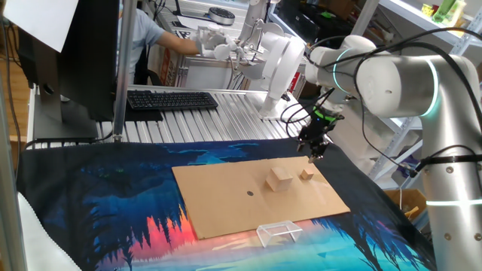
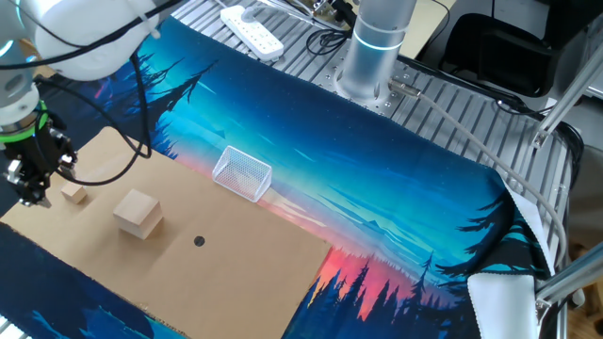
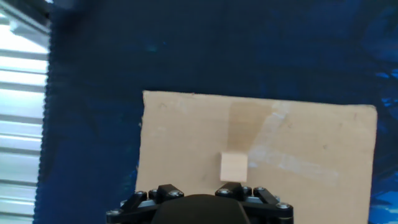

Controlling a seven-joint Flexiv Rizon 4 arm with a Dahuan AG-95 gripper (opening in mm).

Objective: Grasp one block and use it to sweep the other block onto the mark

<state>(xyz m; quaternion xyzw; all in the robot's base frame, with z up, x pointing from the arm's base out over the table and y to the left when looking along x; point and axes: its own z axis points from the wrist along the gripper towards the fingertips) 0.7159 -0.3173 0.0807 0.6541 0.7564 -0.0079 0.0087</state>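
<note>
The small tan block (image 1: pixel 306 175) lies on the brown cardboard sheet (image 1: pixel 218 188), just right of the larger tan cube (image 1: pixel 279 179). The dark dot mark (image 1: pixel 250 193) is left of the cube. My gripper (image 1: pixel 315 155) hangs a little above and behind the small block and holds nothing. Its fingers are about half open. The other fixed view shows my gripper (image 2: pixel 31 191) left of the small block (image 2: pixel 74 194), then the cube (image 2: pixel 138 213) and the mark (image 2: pixel 199 241). The hand view shows only the small block (image 3: pixel 234 167) on the cardboard; the fingertips are visible at the bottom.
A clear plastic frame (image 1: pixel 277 232) stands at the cardboard's near edge; it also shows in the other fixed view (image 2: pixel 242 173). The sheet lies on a blue printed cloth (image 1: pixel 113 203). A keyboard (image 1: pixel 169 99) and a monitor stand at the back, and a person is behind them.
</note>
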